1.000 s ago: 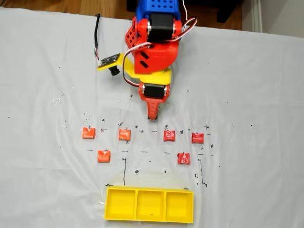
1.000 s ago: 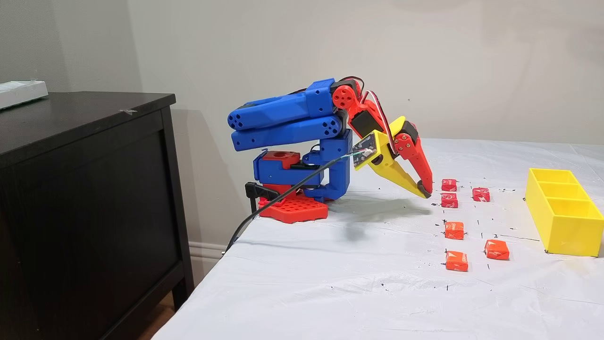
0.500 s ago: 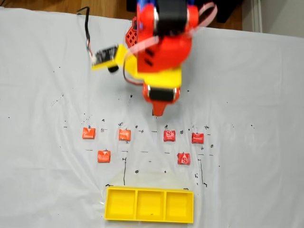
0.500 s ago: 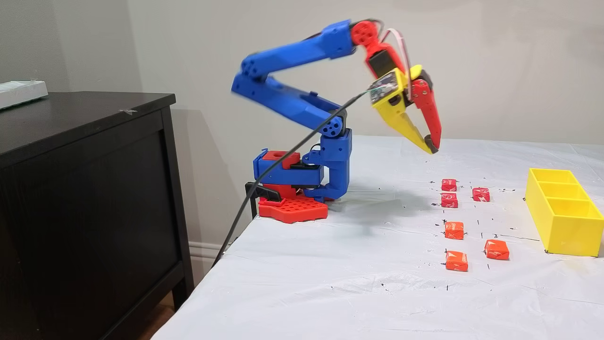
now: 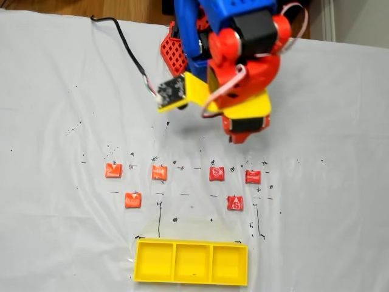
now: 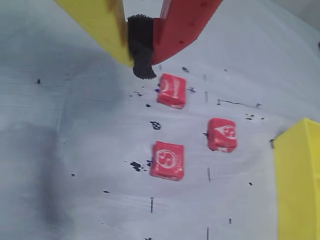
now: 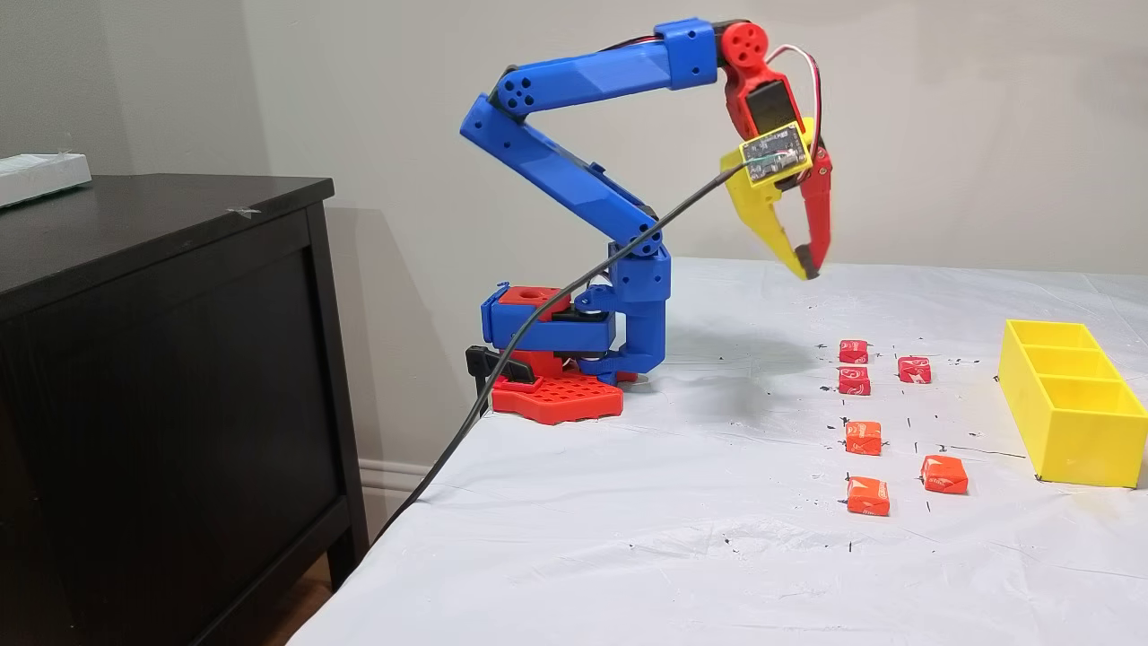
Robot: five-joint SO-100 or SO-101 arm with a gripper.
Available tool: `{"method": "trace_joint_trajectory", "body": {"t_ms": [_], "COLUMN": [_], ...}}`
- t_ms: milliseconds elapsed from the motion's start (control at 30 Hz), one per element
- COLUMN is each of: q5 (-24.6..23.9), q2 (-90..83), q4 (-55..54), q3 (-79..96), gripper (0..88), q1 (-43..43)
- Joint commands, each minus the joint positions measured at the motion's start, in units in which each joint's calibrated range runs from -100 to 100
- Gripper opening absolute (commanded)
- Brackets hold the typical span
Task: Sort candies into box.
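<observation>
Above red candies [image 5: 234, 185], gripper [image 7: 810, 270] now raised and swung right, jaws closed, empty; box [image 5: 191, 262] unfilled, first pick pending.

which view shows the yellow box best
The fixed view from above: the box shows whole, all three compartments empty. The side fixed view shows the box obliquely; the wrist view catches one corner.

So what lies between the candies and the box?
Nothing solid: in a fixed view the cloth between the candies and the box is bare, apart from small black pen marks.
</observation>
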Motion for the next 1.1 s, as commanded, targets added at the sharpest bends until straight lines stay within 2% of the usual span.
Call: {"method": "trace_joint_trajectory", "body": {"t_ms": [0,167,300,800,867,1000,1067], "q5": [-1.66,-3.96,-4.25,0.83,0.93,0.0,0.05], "q2": [6.58,13.78,15.4,18.03,19.3,22.35,23.2], "q4": [-0.23,2.72,-0.14,-8.99,-9.64,-10.7,-11.2], "q3": [-8.73,-14.92,-14.47,-7.0,-7.09,-8.55,-8.82], "gripper": [0.1,0.1,0.1,0.1,3.0,17.8,20.8], "q1": [-2.29,-3.56,-3.47,-5.64,-5.82,-5.46,-5.46]}}
